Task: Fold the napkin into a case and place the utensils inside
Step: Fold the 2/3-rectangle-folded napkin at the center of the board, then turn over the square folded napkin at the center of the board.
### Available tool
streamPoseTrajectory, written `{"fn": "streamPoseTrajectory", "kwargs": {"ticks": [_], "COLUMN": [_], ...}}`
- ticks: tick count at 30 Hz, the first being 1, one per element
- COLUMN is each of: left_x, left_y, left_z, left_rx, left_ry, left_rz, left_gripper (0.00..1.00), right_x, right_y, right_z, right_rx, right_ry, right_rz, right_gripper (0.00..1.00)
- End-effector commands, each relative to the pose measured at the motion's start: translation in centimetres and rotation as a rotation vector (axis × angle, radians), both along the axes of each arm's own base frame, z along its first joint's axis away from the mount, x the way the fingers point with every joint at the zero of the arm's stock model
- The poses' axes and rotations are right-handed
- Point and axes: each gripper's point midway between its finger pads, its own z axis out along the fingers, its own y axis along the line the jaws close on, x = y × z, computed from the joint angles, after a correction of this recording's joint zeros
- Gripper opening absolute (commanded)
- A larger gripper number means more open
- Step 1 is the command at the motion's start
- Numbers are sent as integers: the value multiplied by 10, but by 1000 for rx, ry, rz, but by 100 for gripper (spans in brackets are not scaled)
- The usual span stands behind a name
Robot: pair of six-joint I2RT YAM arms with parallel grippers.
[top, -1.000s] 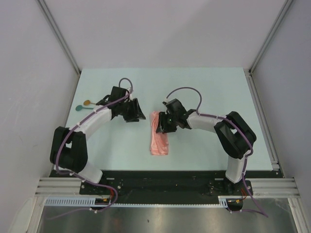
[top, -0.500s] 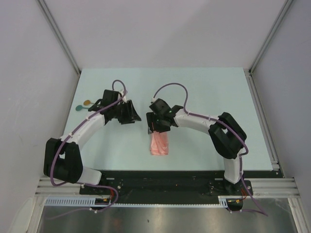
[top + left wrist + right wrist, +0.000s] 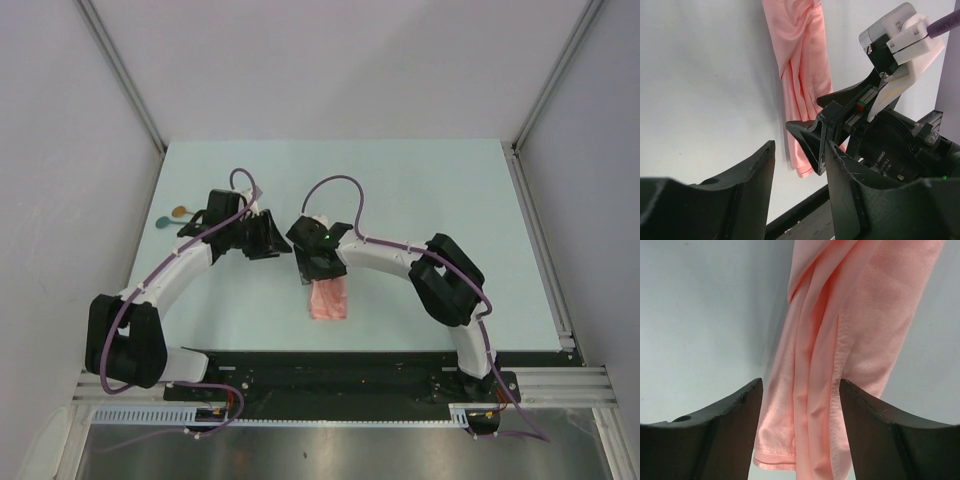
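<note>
The right end effector [image 3: 318,268] is the reference here. The napkin [image 3: 329,300] lies flat on the bench [image 3: 430,200] directly beneath it, folded into a narrow layered strip. The strip's far end is hidden under that end effector, and the rest runs out from it toward the arm bases. So the long axis goes far-to-near, only slightly off straight, and the free short end points at the bases.

The right end effector's fingers [image 3: 715,435] are spread wide. They straddle the strip without pinching it, and the cloth lies loose between them. The left end effector [image 3: 272,238] sits just to the left of the right one, also spread and holding nothing. The two spoons [image 3: 172,216] lie well off to the left, beyond the left end effector.

The cloth looks limp and light, with a slight sheen. It will probably sag the moment it is lifted, and the stacked layers look likely to slide over each other. The safest hold seems to be a pinch through the top layer alone at the hemmed long edge seen in the right wrist view — close to one end, so the fold below stays put. Where the pouch opens cannot be told from these views.
</note>
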Motion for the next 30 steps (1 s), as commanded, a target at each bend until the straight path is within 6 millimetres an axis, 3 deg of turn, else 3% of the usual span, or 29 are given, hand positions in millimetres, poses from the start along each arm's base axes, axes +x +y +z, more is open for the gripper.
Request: {"fn": "streamPoseTrajectory", "kwargs": {"ticks": [1,6,17,23,26,30], "left_x": [2,2,3,3,2,2], "left_y": [-5,-6,-7,-6,-7,-7], "left_z": [16,17,19,18,18,18], "left_rx": [-43,-52,-60,-63,-69,-72], "left_ry": [-69,-67,-66,-63,-60,-60], "left_rz": [-39,-43,-45,-46,-48,-48], "left_gripper": [49,49,48,48,48,48], "right_x": [13,13,15,14,12,11], "right_y": [-5,-7,10,5,6,14], "right_z": [29,32,6,-12,-19,-22], "right_rx": [-32,-40,-45,-94,-104,-92], "right_ry": [-75,-73,-30,-19,-10,-3], "right_rz": [-22,-15,-7,-15,-11,2], "right_gripper": [68,68,65,63,59,44]}}
